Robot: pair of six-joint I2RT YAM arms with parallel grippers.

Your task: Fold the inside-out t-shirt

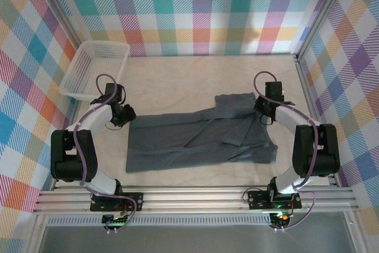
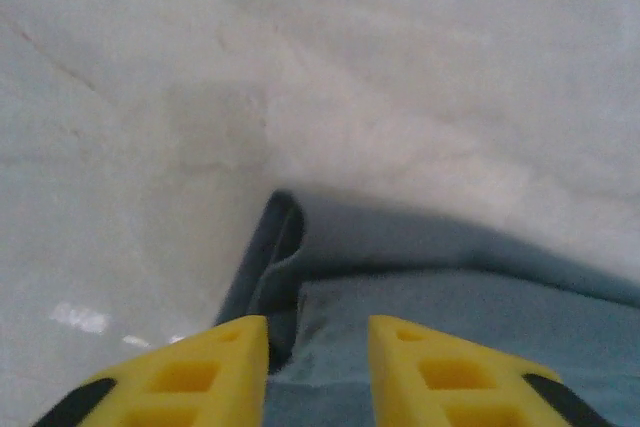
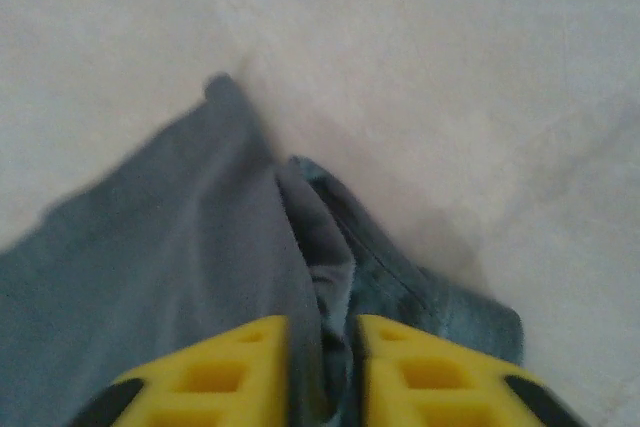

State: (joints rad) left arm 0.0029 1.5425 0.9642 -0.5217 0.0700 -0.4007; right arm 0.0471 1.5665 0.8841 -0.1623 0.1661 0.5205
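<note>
Left gripper [image 2: 318, 335] has its yellow fingers [image 2: 215, 372] parted, so it looks released. It's sitting right over the left edge of the shirt [image 2: 450, 327], where a bit of hem curls up off the table [image 2: 150, 147]. Right gripper [image 3: 320, 337] is at the opposite end, fingers only slightly apart with a ridge of fabric standing up between them, can't tell if it's pinching or loose. Shirt lies spread out mid-table between the two arms, wrinkly, with a flap folded over near the right end. White basket [image 1: 95, 69] is in the far left corner, well apart
</note>
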